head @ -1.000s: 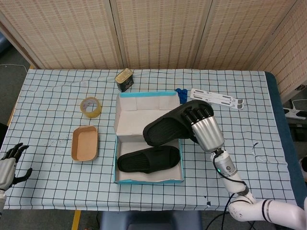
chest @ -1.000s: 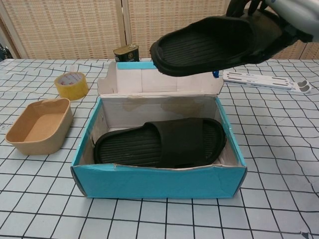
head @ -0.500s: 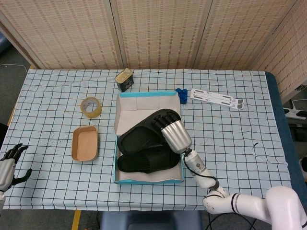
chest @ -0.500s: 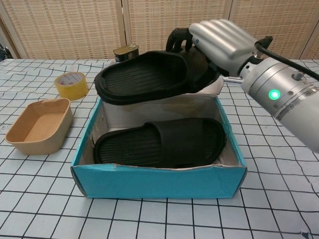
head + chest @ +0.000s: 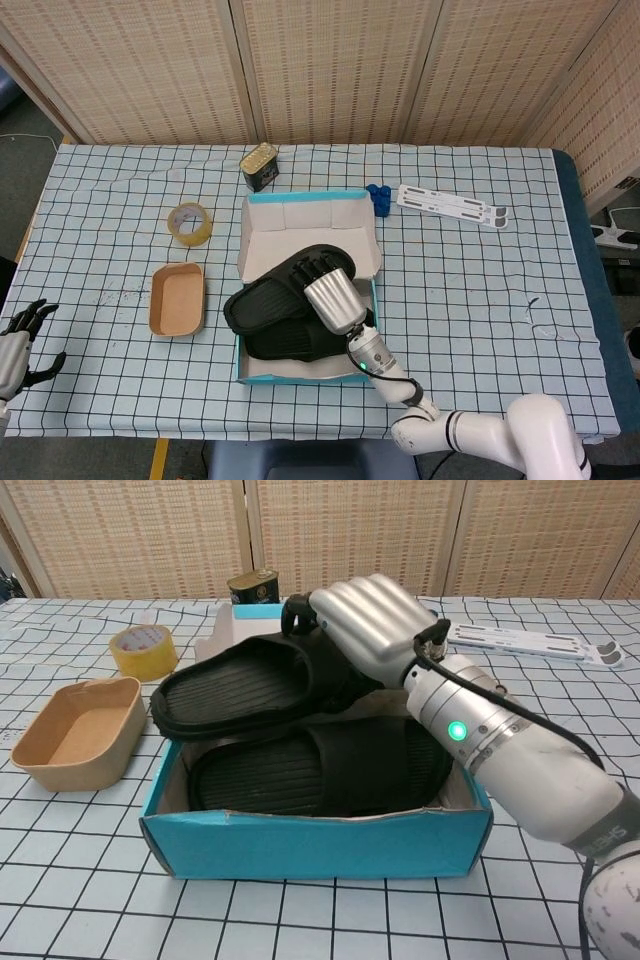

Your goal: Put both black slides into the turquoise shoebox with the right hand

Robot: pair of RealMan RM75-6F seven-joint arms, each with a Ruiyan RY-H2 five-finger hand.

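Turquoise cardboard shoebox [image 5: 300, 845] at lower centre holds one ribbed black slide [image 5: 320, 770], above which the silver right hand [image 5: 365, 630], fingers curled together, grips the second ribbed slide [image 5: 235, 690] overhanging the box's left wall, while only the head view shows the left hand [image 5: 18, 345], fingers spread.

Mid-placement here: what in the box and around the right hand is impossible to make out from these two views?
- Right hand palm: both views, hidden against the held slide.
- Lower slide: far edge covered by the held slide.
- Shoebox floor: hidden by both slides.
- Left hand: head view, cut by the frame edge.
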